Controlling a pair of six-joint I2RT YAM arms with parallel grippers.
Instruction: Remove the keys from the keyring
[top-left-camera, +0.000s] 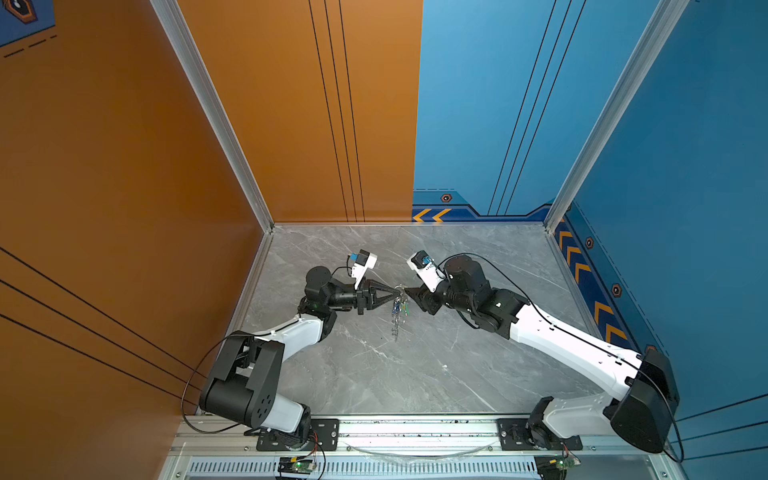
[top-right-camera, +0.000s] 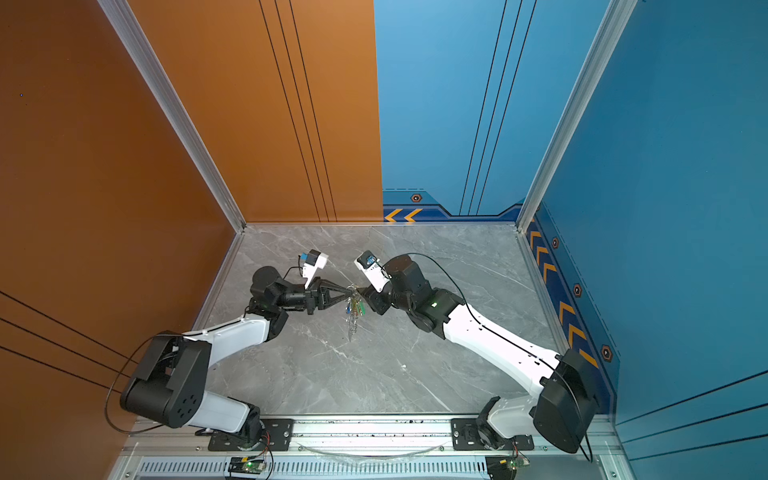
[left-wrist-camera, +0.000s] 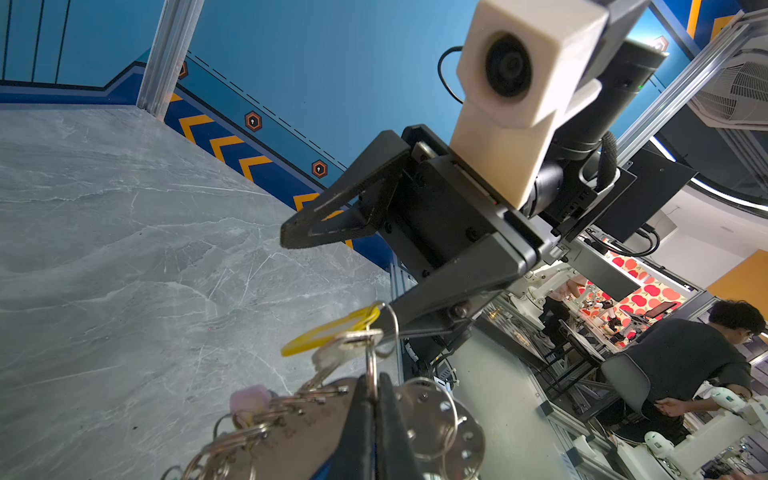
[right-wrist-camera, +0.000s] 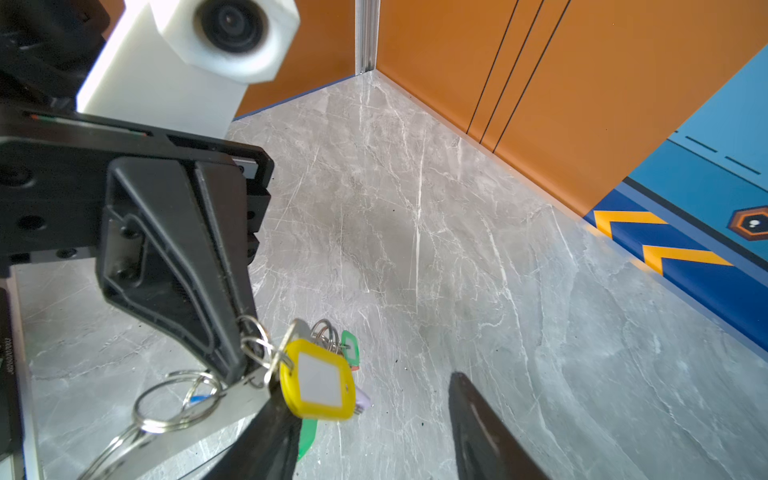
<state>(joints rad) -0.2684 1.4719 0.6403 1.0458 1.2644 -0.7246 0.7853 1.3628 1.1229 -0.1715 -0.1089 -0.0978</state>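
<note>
Evidently, above the surface (top-left-camera: 457, 365), the left end effector (left-wrist-camera: 376, 386), clamped tight on the keyring (left-wrist-camera: 299, 436), holds it up so the keys (top-right-camera: 355, 309) dangle free. The right end effector (right-wrist-camera: 370, 395) faces it, jaws roughly half apart and empty, one finger beside the yellow tag (right-wrist-camera: 318, 384).

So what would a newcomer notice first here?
Two arms meet tip to tip mid-table, the left gripper pinching the keyring, which hangs from it. A bright yellow tag dangles beside the open fingers of the right gripper. An orange wall and a blue wall frame the scene.
</note>
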